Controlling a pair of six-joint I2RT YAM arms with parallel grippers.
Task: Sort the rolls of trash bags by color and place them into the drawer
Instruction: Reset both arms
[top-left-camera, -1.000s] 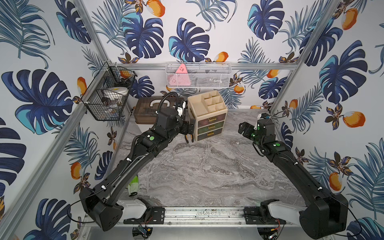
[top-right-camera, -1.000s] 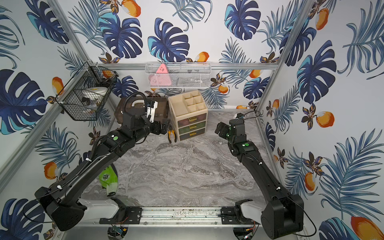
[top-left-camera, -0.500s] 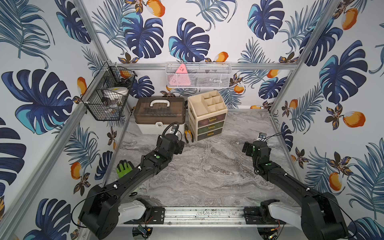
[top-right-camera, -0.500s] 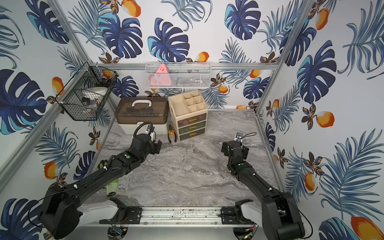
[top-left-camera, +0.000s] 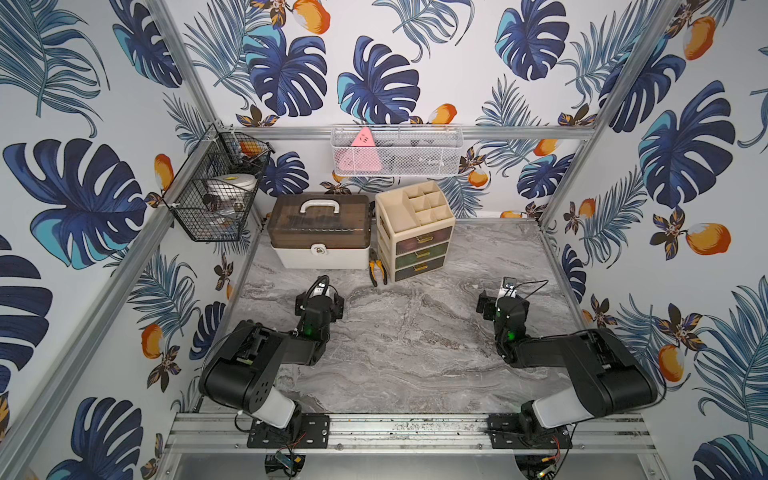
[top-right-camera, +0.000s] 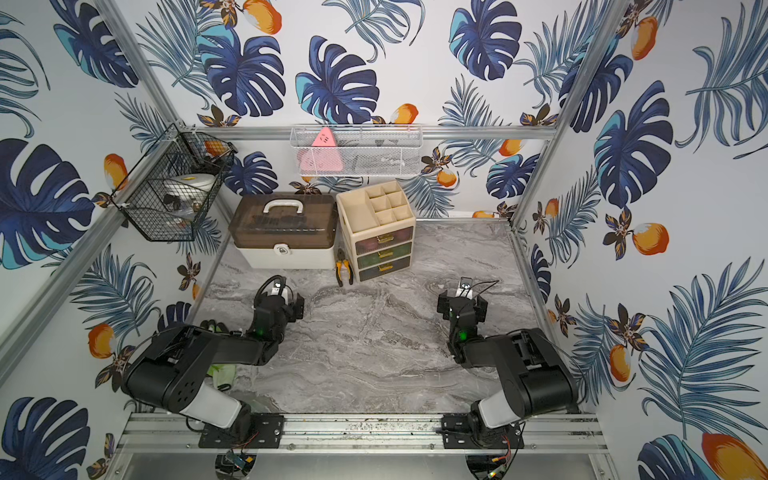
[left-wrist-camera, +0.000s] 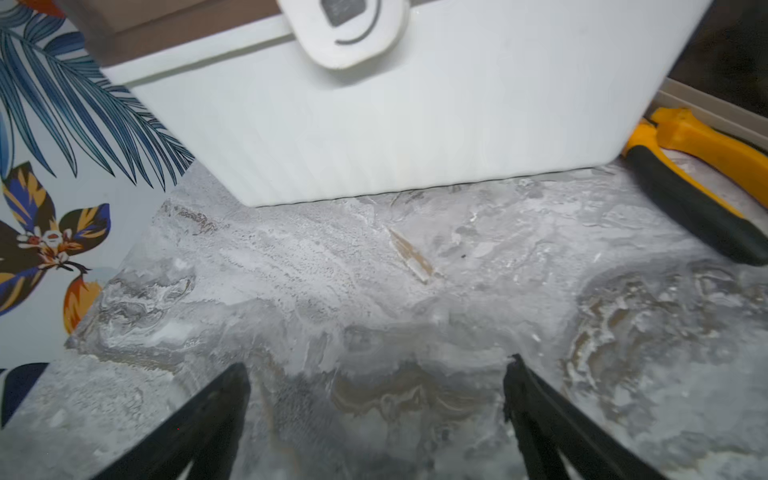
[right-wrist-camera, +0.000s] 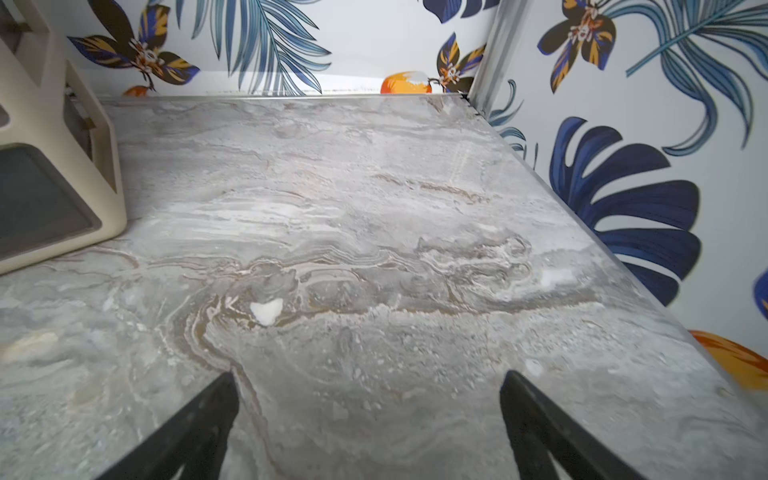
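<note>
A second ago both arms were stretched out, the left one at the drawer unit (top-left-camera: 415, 232). They have since folded back toward the front rail, and the brown-lidded storage case (top-left-camera: 319, 226), then half hidden by the left arm, is in full sight.

The left end effector (top-left-camera: 319, 305) hangs low over the marble tabletop (top-left-camera: 415, 340) with its jaws spread wide and nothing between them. In its wrist view the black fingers (left-wrist-camera: 208, 415) frame bare stone. The right end effector (top-left-camera: 503, 305) is likewise released and empty, well apart from the left one.

The rolls of trash bags cannot be made out one by one. Pinkish, green and darker tints show behind the unit's three shut drawer fronts (top, middle, bottom).

The left end effector faces the case's white front. Yellow-and-black pliers (top-left-camera: 378, 270) lie between the case and the drawer unit, just beside both. In a top view a green-and-black glove (top-right-camera: 220, 372) lies partly under the left arm. A black wire basket (top-left-camera: 212, 195) hangs on the left wall, and a white mesh basket (top-left-camera: 395, 153) on the back wall holds a pink triangular thing.
</note>
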